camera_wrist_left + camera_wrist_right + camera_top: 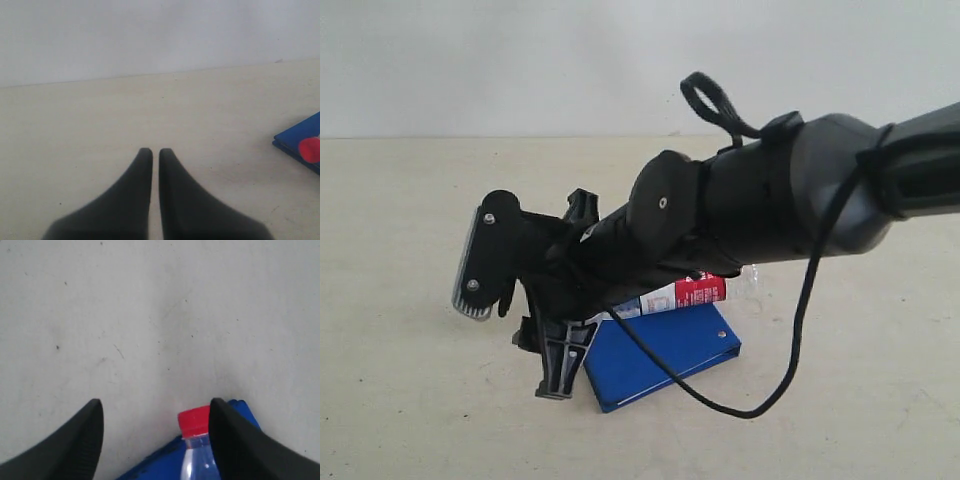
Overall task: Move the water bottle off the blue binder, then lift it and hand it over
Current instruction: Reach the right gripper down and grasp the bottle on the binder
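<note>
Right gripper (pixel 156 402): half open, empty, straddling capped end of bottle (pixel 197 452). Left gripper (pixel 155 151): pressed nearly shut, empty, over bare table (pixel 100 125), apart from binder (pixel 660 355). Bottle: lying on binder. Done: nothing. Outstanding, by appearance: slide-off, lift, handover.

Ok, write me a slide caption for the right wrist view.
Open right claw straddles the red-capped water bottle lying on the blue binder, pale tabletop beyond.
</note>
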Robot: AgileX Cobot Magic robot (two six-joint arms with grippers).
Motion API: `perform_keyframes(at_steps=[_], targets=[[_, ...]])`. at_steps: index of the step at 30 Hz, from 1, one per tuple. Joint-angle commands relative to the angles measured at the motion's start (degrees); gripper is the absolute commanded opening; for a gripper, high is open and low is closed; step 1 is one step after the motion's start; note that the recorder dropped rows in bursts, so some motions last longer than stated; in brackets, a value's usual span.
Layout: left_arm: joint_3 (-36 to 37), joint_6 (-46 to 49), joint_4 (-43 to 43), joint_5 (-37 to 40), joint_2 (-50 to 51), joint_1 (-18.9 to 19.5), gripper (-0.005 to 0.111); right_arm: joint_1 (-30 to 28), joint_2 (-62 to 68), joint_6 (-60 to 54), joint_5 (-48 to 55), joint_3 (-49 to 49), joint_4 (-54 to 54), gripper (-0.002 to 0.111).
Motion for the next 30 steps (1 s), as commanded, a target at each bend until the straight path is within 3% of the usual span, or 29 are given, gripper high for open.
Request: perform_keyframes(at_steps=[1,10,20,25,30], targets=[[-0.1,0.2,-0.6,-0.5,-0.2,-0.4,0.004,0.0,3.5,2.4,-4.9,-0.1,-6.4,0.055],[-0.1,0.2,-0.6,-0.5,-0.2,-0.4,0.004,0.0,7.7,2.4,-15.3,-0.1,-6.4,0.055],[-0.1,0.2,-0.6,-0.5,-0.2,-0.4,0.004,-0.1,10.9,1.7,-17.1,-0.1,-5.7,0.055],[-0.1,0.2,-0.6,-0.5,-0.2,-0.4,0.004,-0.1,10.8,-0.9,-21.6,-0.1,-5.7,0.032],[-0.1,0.2,-0.6,-0.5,-0.2,-0.4,0.004,-0.1,10.5,-4.0,-23.0,-0.1,-1.0,0.028]])
